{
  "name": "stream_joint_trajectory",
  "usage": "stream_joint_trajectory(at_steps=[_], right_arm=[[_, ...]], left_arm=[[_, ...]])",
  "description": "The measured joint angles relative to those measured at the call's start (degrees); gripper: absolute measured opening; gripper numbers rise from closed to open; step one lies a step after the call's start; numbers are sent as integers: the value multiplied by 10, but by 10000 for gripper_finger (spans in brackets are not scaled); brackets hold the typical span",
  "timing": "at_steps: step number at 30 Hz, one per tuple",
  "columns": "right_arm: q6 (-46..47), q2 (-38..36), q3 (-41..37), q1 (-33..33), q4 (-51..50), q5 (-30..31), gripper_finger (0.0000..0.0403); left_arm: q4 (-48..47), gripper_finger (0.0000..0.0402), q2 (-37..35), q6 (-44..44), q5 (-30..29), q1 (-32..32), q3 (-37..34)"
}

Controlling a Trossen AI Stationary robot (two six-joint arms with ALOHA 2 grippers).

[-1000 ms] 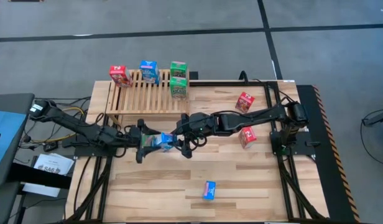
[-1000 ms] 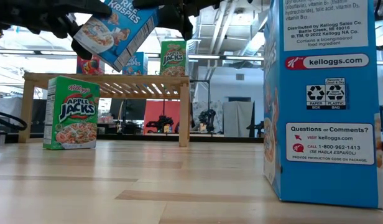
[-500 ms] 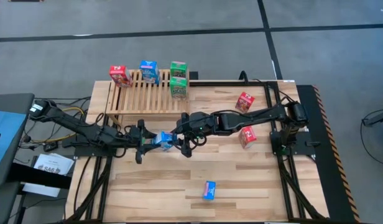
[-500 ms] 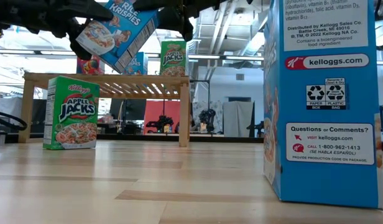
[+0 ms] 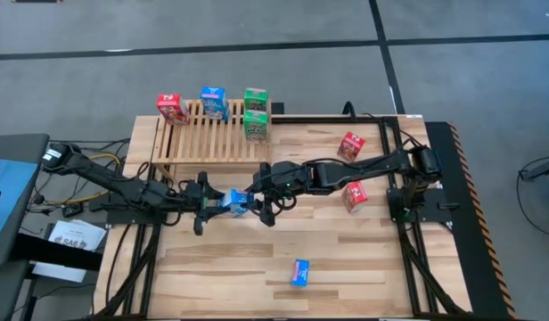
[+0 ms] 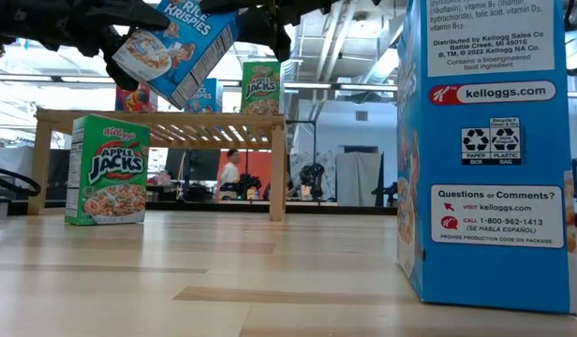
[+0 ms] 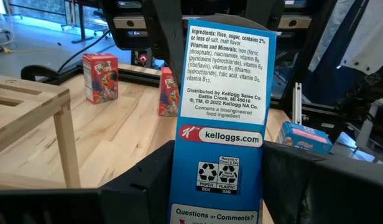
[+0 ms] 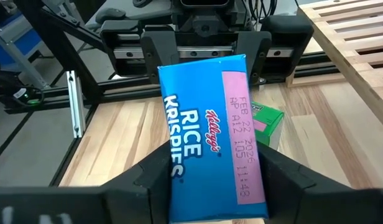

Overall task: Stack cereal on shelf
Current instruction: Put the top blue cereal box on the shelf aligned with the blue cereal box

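A blue cereal box (image 5: 234, 202), printed with "Rice Krispies" on its front and ingredient text on one side, is held tilted in the air above the middle of the table (image 5: 346, 259), in front of the slatted wooden shelf (image 5: 212, 134). It is clamped from the left by the left gripper (image 5: 214, 202), whose fingers are pressed against its sides. From the right it is clasped by the right gripper (image 5: 254, 201), whose fingers are narrowed around it too.

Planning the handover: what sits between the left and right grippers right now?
Only the blue Rice Krispies box, held off the table with the left gripper and right gripper each shut on an end, per the high view.
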Motion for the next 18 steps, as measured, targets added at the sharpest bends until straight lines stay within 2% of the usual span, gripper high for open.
stream_joint_trajectory(at_steps=[11, 18], right_arm=[[-23, 0, 0, 8, 1, -2, 285], [-22, -31, 1, -2, -36, -1, 296]], left_arm=[[-2, 177, 0, 0, 18, 0, 0], [-6, 177, -32, 41, 10, 0, 0]])
